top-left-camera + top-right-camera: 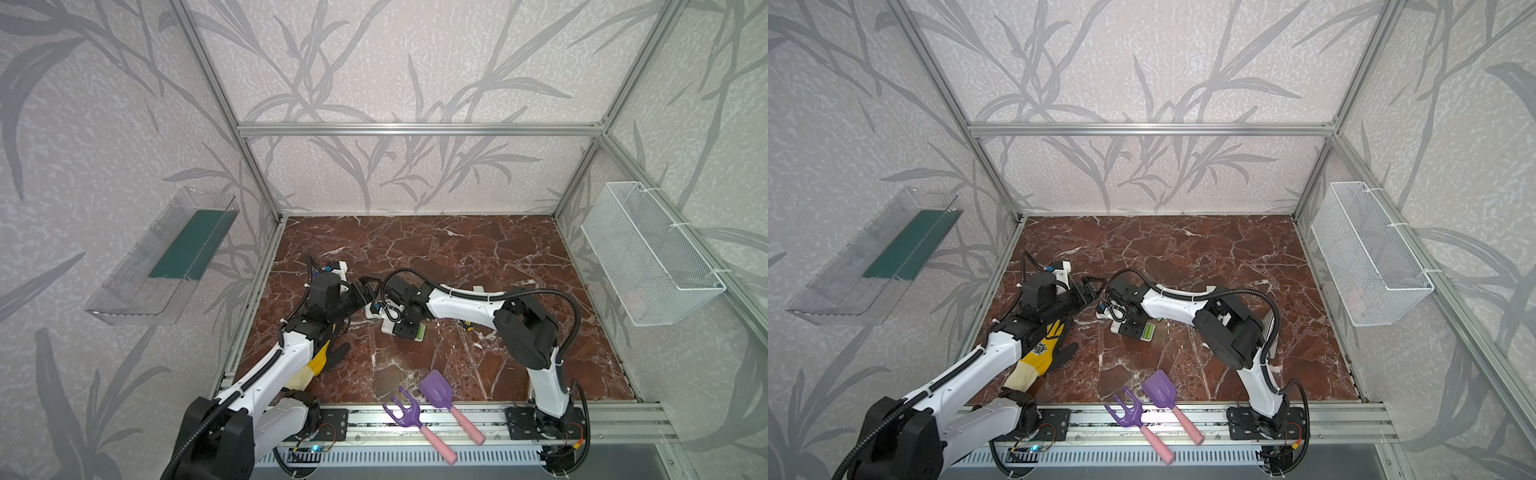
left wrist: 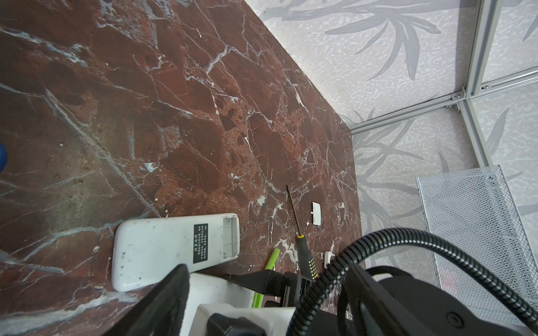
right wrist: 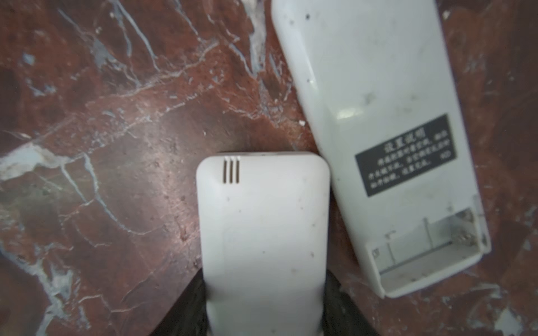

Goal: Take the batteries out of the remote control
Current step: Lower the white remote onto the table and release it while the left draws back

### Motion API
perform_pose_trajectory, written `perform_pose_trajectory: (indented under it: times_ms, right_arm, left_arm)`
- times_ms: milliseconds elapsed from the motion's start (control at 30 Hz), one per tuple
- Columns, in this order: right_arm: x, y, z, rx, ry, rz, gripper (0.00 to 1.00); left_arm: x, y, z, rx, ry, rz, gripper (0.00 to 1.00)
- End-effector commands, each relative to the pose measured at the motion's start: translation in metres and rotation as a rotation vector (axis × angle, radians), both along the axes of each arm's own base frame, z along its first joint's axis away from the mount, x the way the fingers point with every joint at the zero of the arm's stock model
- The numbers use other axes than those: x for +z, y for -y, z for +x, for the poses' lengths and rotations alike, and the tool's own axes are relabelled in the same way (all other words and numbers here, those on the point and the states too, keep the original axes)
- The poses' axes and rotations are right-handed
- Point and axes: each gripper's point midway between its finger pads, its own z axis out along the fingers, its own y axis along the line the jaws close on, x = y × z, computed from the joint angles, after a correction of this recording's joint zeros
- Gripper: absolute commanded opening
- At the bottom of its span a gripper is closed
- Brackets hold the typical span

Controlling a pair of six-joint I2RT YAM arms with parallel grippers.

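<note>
Two white remote controls lie side by side at mid-table. My right gripper (image 3: 266, 305) is shut on the plain one (image 3: 262, 227), a black finger on each side. Lime-green batteries (image 1: 420, 332) (image 1: 1148, 331) sit in its open compartment in both top views. The other remote (image 3: 378, 116) (image 2: 163, 247) has a black label and an empty compartment. My left gripper (image 1: 368, 289) (image 1: 1093, 286) hovers open just beyond the remotes, holding nothing; both fingers show. A lime-green battery (image 2: 272, 259) shows past the right finger; I cannot tell whether it lies on the table.
A yellow-and-black screwdriver (image 2: 305, 259) and a white battery cover (image 2: 316, 213) lie beyond the remotes. A yellow-black glove (image 1: 328, 359) lies under the left arm. A purple rake (image 1: 405, 411) and shovel (image 1: 436, 388) rest on the front rail. A wire basket (image 1: 648, 257) hangs right, a clear tray (image 1: 166, 257) left.
</note>
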Motion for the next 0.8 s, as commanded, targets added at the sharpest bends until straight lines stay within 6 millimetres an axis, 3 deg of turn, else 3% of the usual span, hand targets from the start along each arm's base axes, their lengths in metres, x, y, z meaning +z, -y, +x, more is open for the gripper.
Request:
perform_pose_trajectory:
  times_ms: [0,433,500,600,767]
  right_arm:
    - [-0.004,0.004,0.007,0.06,0.007,-0.016,0.43]
    - [0.006,0.015,0.021,0.097,0.036,-0.015,0.76]
    - [0.013,0.013,0.02,0.089,0.042,0.008,0.8]
    - [0.033,0.01,0.021,0.057,0.071,0.07,0.94]
    - [0.074,0.012,0.023,-0.086,0.083,0.218,0.96]
  left_arm:
    - [0.003,-0.003,-0.002,0.005,0.021,-0.007,0.85]
    - [0.004,-0.003,-0.002,0.007,0.02,-0.019,0.85]
    - [0.005,-0.003,-0.002,0.006,0.023,-0.021,0.85]
    - [0.005,-0.002,-0.002,0.005,0.025,-0.026,0.85]
    - [0.006,0.0,-0.002,-0.004,0.027,-0.034,0.85]
